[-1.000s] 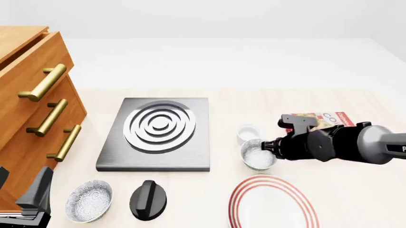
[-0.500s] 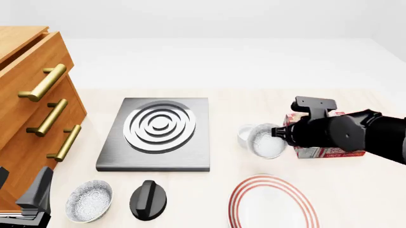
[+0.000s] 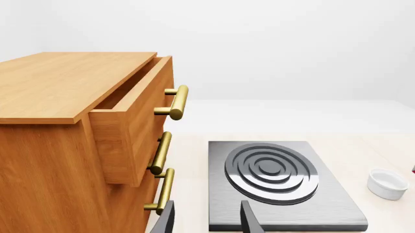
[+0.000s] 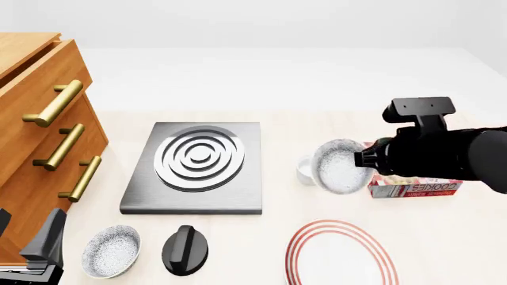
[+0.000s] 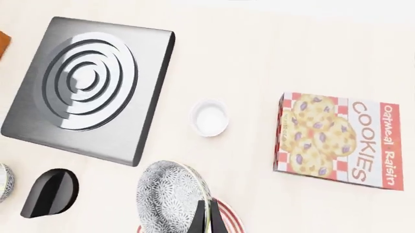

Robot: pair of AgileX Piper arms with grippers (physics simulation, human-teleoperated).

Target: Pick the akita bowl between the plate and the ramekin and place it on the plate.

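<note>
Akita bowl [image 4: 340, 167]: small, round, white speckled inside, dark speckled outside; held in the air, tipped on edge with its opening turned toward the stove side, above the table [image 4: 443, 225] between the ramekin [image 4: 307, 168] and the cookie box [image 4: 414, 188], beyond the plate [image 4: 341, 254] and not over it. Ramekin partly hidden behind it in front view.

Left to right in front view: wooden drawer chest [image 4: 35, 119] with brass handles, left gripper [image 4: 32, 252] low at the corner, parked; second speckled bowl [image 4: 111, 251] near it, black knob [image 4: 184, 249], steel stove plate [image 4: 199, 166] with ring burner, then ramekin, lifted bowl, right gripper [image 4: 366, 159] clamped on the bowl's rim, red-ringed plate in front.

Versus one second ago: bowl was flat on the table just in front of the ramekin; half a second ago part-raised and tilting; now higher and steeper. Right arm risen, cookie box more exposed. Left arm, other items unchanged.

Right wrist view only: fingertips [image 5: 206, 218] pinched on the bowl [image 5: 172, 198] rim, dark outside pattern clear, plate edge [image 5: 227, 218] just behind, ramekin [image 5: 209, 118] fully visible, box [image 5: 338, 140] lid reading "Oatmeal Raisin Cookies".

Left wrist view only: top drawer [image 3: 133, 116] slightly pulled out; left gripper [image 3: 206, 218] fingers apart, holding nothing; stove plate [image 3: 279, 182], ramekin [image 3: 388, 183] far off.
</note>
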